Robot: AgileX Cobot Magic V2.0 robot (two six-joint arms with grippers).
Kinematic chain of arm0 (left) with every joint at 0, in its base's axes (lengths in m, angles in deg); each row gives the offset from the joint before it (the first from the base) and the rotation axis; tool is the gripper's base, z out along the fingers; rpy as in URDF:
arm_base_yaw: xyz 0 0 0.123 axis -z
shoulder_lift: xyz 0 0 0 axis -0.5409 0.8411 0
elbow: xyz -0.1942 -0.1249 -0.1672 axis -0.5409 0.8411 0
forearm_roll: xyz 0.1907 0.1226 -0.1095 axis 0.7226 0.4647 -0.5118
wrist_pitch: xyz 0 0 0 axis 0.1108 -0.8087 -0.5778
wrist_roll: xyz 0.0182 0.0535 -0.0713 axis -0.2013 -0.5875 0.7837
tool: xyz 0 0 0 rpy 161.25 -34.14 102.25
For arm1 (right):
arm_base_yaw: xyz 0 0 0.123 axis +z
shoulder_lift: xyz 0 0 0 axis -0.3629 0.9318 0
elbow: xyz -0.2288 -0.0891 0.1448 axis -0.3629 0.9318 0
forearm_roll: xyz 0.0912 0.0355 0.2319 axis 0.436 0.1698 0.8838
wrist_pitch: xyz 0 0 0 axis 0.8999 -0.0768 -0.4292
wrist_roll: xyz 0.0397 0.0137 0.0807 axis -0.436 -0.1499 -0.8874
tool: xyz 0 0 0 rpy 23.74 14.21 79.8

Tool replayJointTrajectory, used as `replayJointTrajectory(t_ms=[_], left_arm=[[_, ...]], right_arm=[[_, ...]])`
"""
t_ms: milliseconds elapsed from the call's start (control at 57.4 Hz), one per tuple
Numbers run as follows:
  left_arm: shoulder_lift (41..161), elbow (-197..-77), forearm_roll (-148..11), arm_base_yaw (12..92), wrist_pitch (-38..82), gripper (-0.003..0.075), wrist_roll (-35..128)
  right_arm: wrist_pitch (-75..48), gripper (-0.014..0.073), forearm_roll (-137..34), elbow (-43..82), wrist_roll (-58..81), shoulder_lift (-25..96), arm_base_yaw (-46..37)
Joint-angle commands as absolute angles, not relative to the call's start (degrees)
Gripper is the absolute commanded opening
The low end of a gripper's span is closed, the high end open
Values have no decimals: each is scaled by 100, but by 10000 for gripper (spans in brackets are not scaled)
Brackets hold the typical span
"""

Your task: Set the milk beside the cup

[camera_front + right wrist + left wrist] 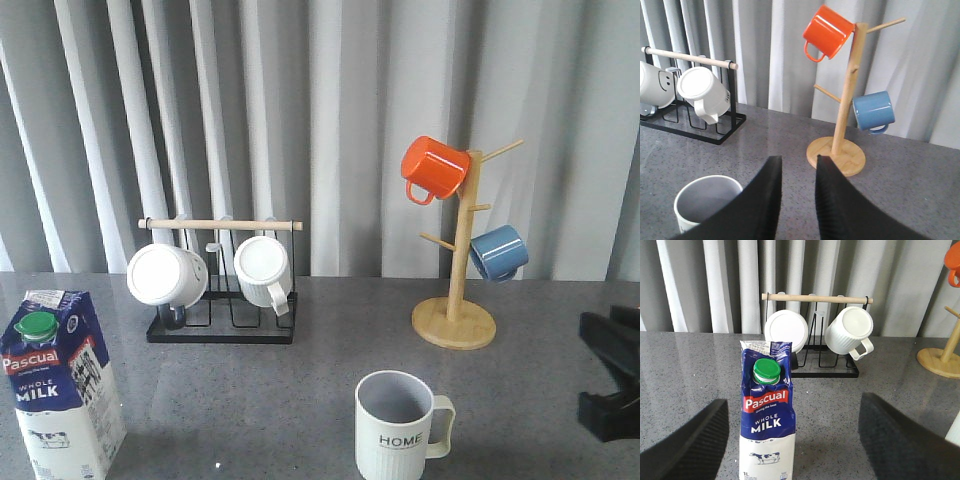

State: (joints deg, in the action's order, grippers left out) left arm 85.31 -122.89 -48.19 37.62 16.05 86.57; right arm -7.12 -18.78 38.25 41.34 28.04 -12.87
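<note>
milk (58, 385) base cut off, cup (708, 202) bottom out of frame
</note>
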Motion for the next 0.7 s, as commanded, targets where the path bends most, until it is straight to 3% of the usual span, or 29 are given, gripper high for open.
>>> replayJointTrajectory(t_ms=[0, 87, 192, 680], left_arm=[[8514, -12484, -4859, 3797, 2062, 512, 8708], [8514, -12484, -4859, 3797, 2062, 512, 8708], [8514, -12484, -4859, 3797, 2062, 512, 8708], [8514, -12484, -4859, 3797, 2062, 512, 8708]], right_arm=[[-1434, 75, -1935, 3437, 4201, 2639, -2062], [-1778, -17, -1935, 3415, 4201, 2485, -2693], [-2011, -11, -1930, 3415, 4201, 2363, -3234], [-1884, -9, -2008, 3415, 4310, 2344, -3290]])
